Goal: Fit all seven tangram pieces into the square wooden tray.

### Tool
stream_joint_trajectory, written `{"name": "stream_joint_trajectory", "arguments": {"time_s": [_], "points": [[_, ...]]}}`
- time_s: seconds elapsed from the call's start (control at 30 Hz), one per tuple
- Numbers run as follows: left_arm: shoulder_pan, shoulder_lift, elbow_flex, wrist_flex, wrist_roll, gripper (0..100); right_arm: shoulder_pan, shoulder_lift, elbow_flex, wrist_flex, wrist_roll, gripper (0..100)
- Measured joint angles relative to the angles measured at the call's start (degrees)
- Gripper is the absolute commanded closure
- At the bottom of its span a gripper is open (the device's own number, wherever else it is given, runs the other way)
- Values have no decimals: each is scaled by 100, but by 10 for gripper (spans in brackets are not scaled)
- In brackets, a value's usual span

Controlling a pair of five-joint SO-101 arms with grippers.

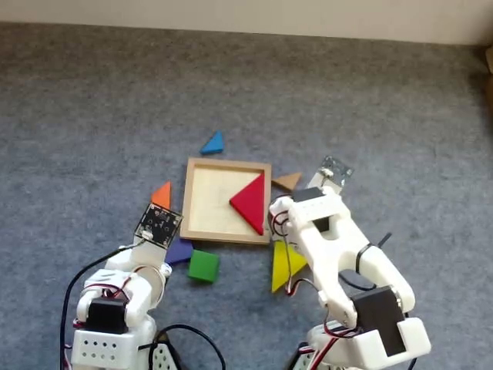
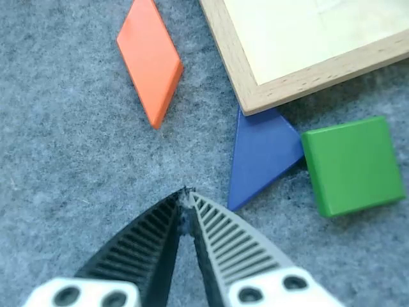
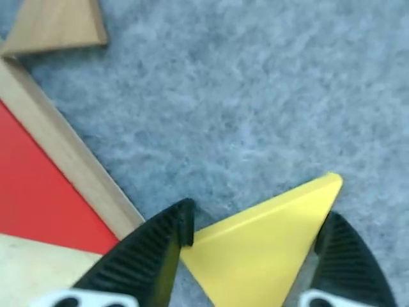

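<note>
The square wooden tray (image 1: pixel 189 202) lies mid-table with a red triangle (image 1: pixel 250 202) in its right half. My right gripper (image 3: pixel 259 214) has its fingers against both sides of the yellow triangle (image 3: pixel 262 246), just off the tray's edge (image 3: pixel 70 160); the piece lies low over the carpet (image 1: pixel 286 264). My left gripper (image 2: pixel 186 195) is shut with nothing in it, above bare carpet near the tray's corner (image 2: pixel 255 96). Ahead of it lie an orange parallelogram (image 2: pixel 150 59), a dark blue triangle (image 2: pixel 262 157) and a green square (image 2: pixel 353 165).
A small light-blue triangle (image 1: pixel 213 143) lies beyond the tray's far edge. A wood-coloured triangle (image 1: pixel 287 182) sits at the tray's right side, also in the right wrist view (image 3: pixel 57 25). The right arm (image 1: pixel 339 254) overhangs the tray's right edge. Grey carpet spreads all around.
</note>
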Motion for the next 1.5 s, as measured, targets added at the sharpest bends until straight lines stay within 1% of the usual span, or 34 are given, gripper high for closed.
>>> {"name": "stream_joint_trajectory", "arguments": {"time_s": [0.2,0.4,0.67,0.83,0.9,1.0,1.07,1.23,1.5], "points": [[0,0,0,0,0,993,-290,0,0,0,44,723],[0,0,0,0,0,993,-290,0,0,0,44,723],[0,0,0,0,0,993,-299,0,0,0,360,723],[0,0,0,0,0,993,-501,0,0,0,369,721],[0,0,0,0,0,993,-598,0,0,0,378,690],[0,0,0,0,0,993,-721,0,0,9,387,615],[0,0,0,0,0,993,-835,0,0,97,404,592],[0,0,0,0,0,993,-1037,0,0,264,404,592],[0,0,0,0,0,993,-1046,0,-9,290,404,592]]}}
